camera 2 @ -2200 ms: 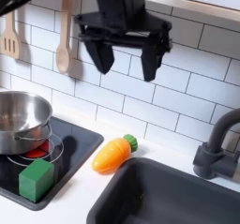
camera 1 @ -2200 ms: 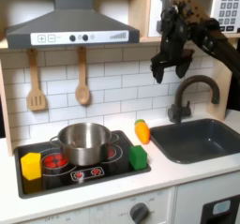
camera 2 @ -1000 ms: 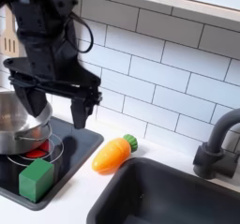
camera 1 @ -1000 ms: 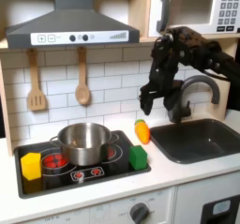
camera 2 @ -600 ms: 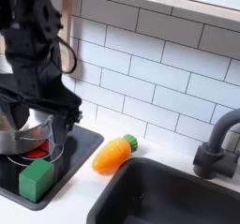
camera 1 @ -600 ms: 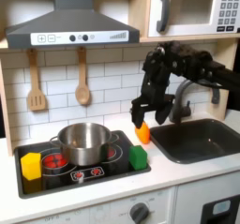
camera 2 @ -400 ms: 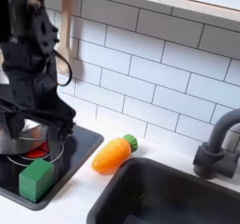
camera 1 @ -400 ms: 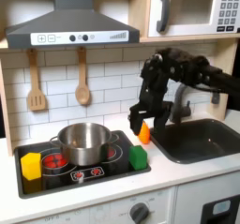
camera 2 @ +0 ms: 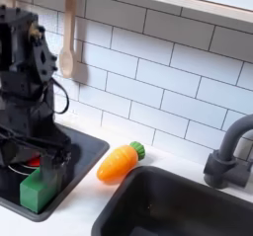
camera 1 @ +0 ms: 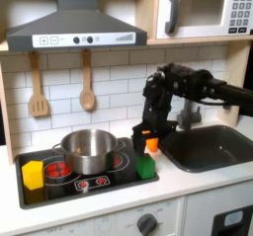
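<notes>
My black gripper hangs open just above the green block, which lies at the front right corner of the black stove top. In the second exterior view the gripper straddles the space over the green block, fingers spread and nothing between them. An orange carrot lies on the white counter between stove and sink; in the first exterior view the carrot shows partly behind the gripper. The steel pot stands on the stove to the gripper's left in the first exterior view.
A yellow block sits at the stove's left edge. The dark sink and its faucet lie at the first exterior view's right. A spatula and a wooden spoon hang on the tiled wall under the range hood.
The gripper has come down from high near the microwave and moved left in both exterior views, ending low over the green block. It has stayed open; no object has moved.
</notes>
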Robot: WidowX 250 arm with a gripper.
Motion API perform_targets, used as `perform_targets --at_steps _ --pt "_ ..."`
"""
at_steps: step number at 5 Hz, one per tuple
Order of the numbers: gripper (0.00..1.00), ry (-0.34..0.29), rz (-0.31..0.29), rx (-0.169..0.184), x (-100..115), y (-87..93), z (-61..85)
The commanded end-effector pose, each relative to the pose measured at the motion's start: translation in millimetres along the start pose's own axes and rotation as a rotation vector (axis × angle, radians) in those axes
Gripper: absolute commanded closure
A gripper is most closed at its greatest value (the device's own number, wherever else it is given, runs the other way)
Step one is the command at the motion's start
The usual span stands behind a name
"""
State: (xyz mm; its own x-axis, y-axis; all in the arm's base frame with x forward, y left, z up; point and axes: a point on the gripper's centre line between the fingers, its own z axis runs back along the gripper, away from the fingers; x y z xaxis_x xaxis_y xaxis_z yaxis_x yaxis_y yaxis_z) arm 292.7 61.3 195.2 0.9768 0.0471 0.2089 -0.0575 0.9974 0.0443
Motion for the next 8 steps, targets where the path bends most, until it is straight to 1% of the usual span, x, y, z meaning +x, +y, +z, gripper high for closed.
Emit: perform_targets --at_steps 1,2,3,4,6,8 --pt "0.00 0.059 -0.006 0.019 -6.8 8.0 -23.2" --pt "0.00 0.090 -0.019 0.015 -10.2 3.9 -33.4" --pt "0.00 0.114 -0.017 0.002 -10.9 3.4 -42.8" --pt "0.00 0.120 -0.023 0.008 -8.1 5.3 -48.3" --pt "0.00 0.138 -0.037 0.004 -6.2 6.2 -57.4" --pt "0.00 0.119 -0.049 -0.002 0.8 6.0 -53.2"
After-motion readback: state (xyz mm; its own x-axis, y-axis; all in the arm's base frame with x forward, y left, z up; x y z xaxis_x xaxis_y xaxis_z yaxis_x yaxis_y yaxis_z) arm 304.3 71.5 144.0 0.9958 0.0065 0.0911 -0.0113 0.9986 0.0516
